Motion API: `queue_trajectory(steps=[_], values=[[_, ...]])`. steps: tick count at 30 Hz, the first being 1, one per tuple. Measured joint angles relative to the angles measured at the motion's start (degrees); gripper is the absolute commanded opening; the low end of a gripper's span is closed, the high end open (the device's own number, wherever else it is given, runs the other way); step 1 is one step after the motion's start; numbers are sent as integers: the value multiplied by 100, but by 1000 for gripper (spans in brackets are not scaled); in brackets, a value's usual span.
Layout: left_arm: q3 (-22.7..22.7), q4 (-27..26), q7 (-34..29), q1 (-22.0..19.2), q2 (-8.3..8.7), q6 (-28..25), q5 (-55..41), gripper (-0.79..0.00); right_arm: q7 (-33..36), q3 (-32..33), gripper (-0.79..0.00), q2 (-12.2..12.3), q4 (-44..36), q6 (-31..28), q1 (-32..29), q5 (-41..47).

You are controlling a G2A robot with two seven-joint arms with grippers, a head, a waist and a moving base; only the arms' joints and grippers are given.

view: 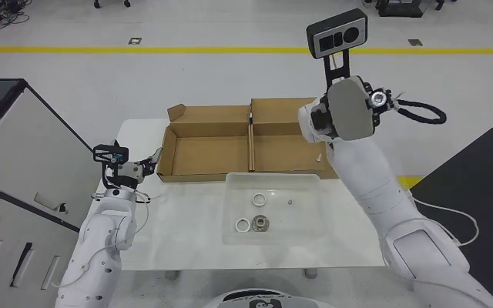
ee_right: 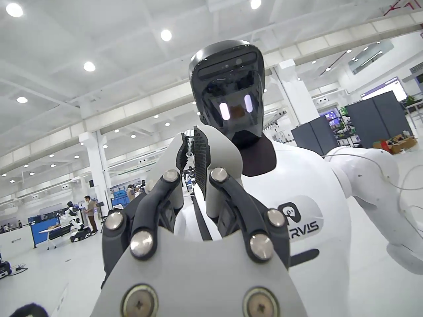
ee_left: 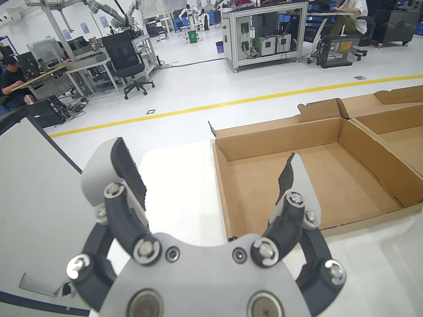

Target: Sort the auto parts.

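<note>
Four loose parts lie in the clear tray (view: 304,227), which sits on the bench (view: 185,231) nearest my viewpoint. At the tray's near side, a white ring (view: 243,225) lies just beside a round metal part (view: 261,224); I cannot tell whether they touch. Farther in, a second white ring (view: 259,199) lies apart from them, with a tiny grey piece (view: 290,202) near it, too small to identify.

To the left of the tray, the left end effector (view: 152,160) (ee_left: 205,153) is released. Its fingers (ee_left: 127,169) are spread wide with nothing between them. It sits over the bench just beside the outer wall of the left cardboard box (view: 204,150) (ee_left: 314,179).

Behind the tray, that box and the right cardboard box (view: 285,146) (ee_left: 396,123) stand side by side along the far part of the bench, tops open, sharing a touching wall.

Above the right box, the right arm is raised well clear of the bench. The right end effector (ee_right: 190,141) is clenched on a small coiled metal part (ee_right: 188,146), gripped between the ribbed pads (ee_right: 201,153) near their tips.
</note>
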Motion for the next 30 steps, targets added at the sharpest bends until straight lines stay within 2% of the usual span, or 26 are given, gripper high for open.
queue_trajectory(steps=[9, 11, 16, 23, 26, 30], values=[[0, 0, 0, 0, 0, 0, 0, 0, -594, 391, -785, 100, -16, 408, -95, -1815], [0, 0, 0, 0, 0, 0, 0, 0, -655, 463, -785, 112, -95, 492, -154, -1964], [0, 0, 0, 0, 0, 0, 0, 0, -621, 597, -785, 93, -244, 545, -337, -1735], [0, 0, 0, 0, 0, 0, 0, 0, -280, 607, -785, -56, -293, 336, -536, -479], [0, 0, 0, 0, 0, 0, 0, 0, -231, 647, -785, -89, -237, 325, -531, -461], [0, 0, 0, 0, 0, 0, 0, 0, -370, 771, -785, -91, -171, 340, -532, -871]])
